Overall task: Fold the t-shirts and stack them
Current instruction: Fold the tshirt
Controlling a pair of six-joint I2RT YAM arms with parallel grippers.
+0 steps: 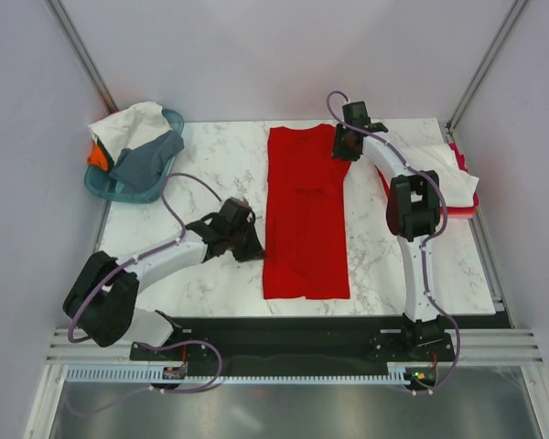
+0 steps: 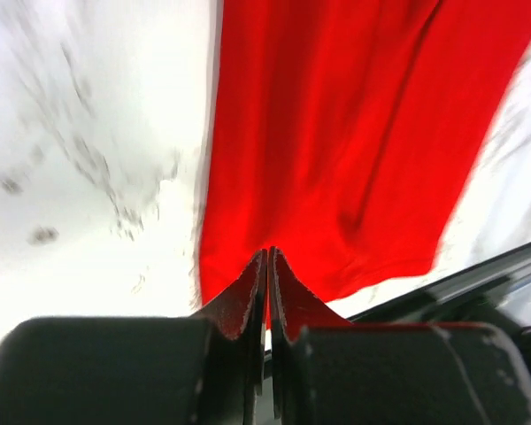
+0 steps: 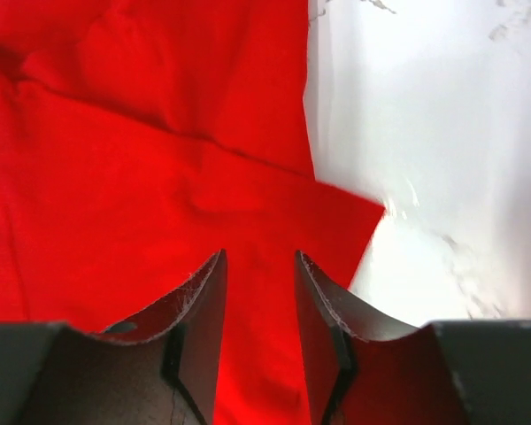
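Observation:
A bright red t-shirt [image 1: 306, 215] lies flat in the middle of the marble table, folded into a long narrow strip that runs from back to front. My left gripper [image 1: 256, 247] is at the strip's left edge near the front; in the left wrist view the left gripper [image 2: 268, 254] is shut, with its tips at the red cloth [image 2: 354, 133] and nothing visibly held. My right gripper [image 1: 340, 151] is at the shirt's back right corner; in the right wrist view the right gripper [image 3: 258, 258] is open just above the red cloth [image 3: 142, 177], with a sleeve corner beside it.
A teal basket [image 1: 105, 187] at the back left holds white [image 1: 128, 123], grey [image 1: 146, 160] and orange [image 1: 98, 155] tees. A stack with a white tee [image 1: 453, 169] over a red one lies at the right edge. A black rail [image 1: 329, 325] runs along the front.

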